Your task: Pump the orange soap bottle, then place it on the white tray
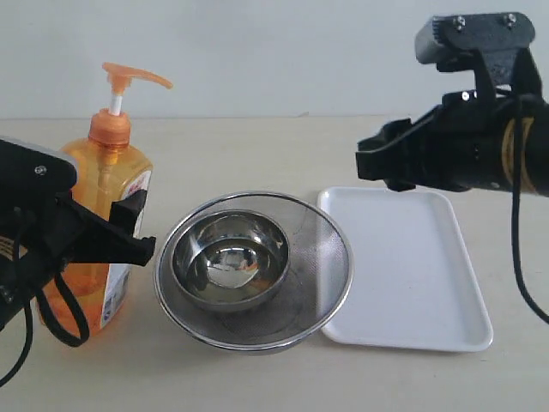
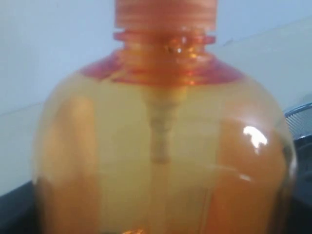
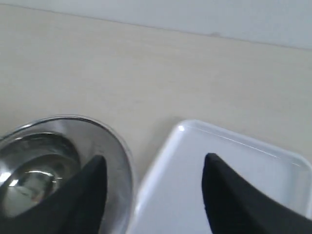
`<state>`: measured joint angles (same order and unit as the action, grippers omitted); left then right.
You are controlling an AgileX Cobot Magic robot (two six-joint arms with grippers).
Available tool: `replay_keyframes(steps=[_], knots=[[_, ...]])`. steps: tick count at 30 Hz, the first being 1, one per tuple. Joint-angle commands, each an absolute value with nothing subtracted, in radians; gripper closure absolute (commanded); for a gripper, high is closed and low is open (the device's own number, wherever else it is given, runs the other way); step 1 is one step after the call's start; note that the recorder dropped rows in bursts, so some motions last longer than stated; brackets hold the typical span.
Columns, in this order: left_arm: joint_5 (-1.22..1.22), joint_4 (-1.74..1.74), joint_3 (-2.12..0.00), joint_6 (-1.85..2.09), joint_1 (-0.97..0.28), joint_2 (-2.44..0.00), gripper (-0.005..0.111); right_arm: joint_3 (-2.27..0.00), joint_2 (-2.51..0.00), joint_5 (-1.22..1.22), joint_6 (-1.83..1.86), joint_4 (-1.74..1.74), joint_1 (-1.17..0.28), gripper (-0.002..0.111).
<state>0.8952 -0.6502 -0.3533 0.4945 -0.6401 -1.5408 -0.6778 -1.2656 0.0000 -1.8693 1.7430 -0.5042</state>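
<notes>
Pale wall behind, beige table (image 1: 257, 146) in front. At far left the left gripper (image 1: 120, 225) is clamped on the bottle (image 1: 99, 180), its near finger flat against the front face (the far finger is hidden behind). The bottle stands upright on the table, pump head up, just beside a wide steel bowl (image 1: 322, 257) with a small bowl (image 1: 227, 262) nested inside. Right of the bowls lies the tray (image 1: 412, 283), bare, the bowls between it and the bottle. Above the tray's near-bowl edge hangs the right gripper (image 1: 373, 163), jaws apart, holding nothing.
</notes>
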Motion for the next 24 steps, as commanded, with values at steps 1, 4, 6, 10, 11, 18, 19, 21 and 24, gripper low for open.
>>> replay_keyframes(steps=[1,4,6,10,11,18,19,21,24], knots=[[1.025,-0.641,-0.346,0.418,-0.637,-1.53,0.102,-0.63,-1.239,0.155,-1.889,1.744,-0.498,0.077],[1.069,-0.641,-0.333,0.389,-0.637,-1.53,0.102,-0.617,-1.218,0.216,-1.928,1.744,-0.498,0.102],[1.093,-0.641,-0.327,0.385,-0.637,-1.53,0.102,-0.607,-1.209,0.259,-1.962,1.744,-0.498,0.108],[1.127,-0.641,-0.322,0.38,-0.637,-1.521,0.102,-0.584,-1.209,0.277,-1.963,1.744,-0.498,0.108],[1.136,-0.641,-0.322,0.372,-0.637,-1.513,0.102,-0.578,-1.209,0.277,-1.972,1.744,-0.498,0.108],[1.197,-0.629,-0.322,0.351,-0.637,-1.433,0.102,-0.545,-1.209,0.357,-2.005,1.744,-0.498,0.108],[1.204,-0.624,-0.322,0.351,-0.637,-1.415,0.102,-0.544,-1.209,0.36,-2.005,1.744,-0.498,0.108],[1.204,-0.583,-0.322,0.339,-0.637,-1.393,0.102,-0.544,-1.209,0.359,-2.007,1.744,-0.498,0.108],[1.2,-0.479,-0.348,0.303,-0.637,-1.357,0.102,-0.544,-1.209,0.373,-2.009,1.744,-0.498,0.108]])
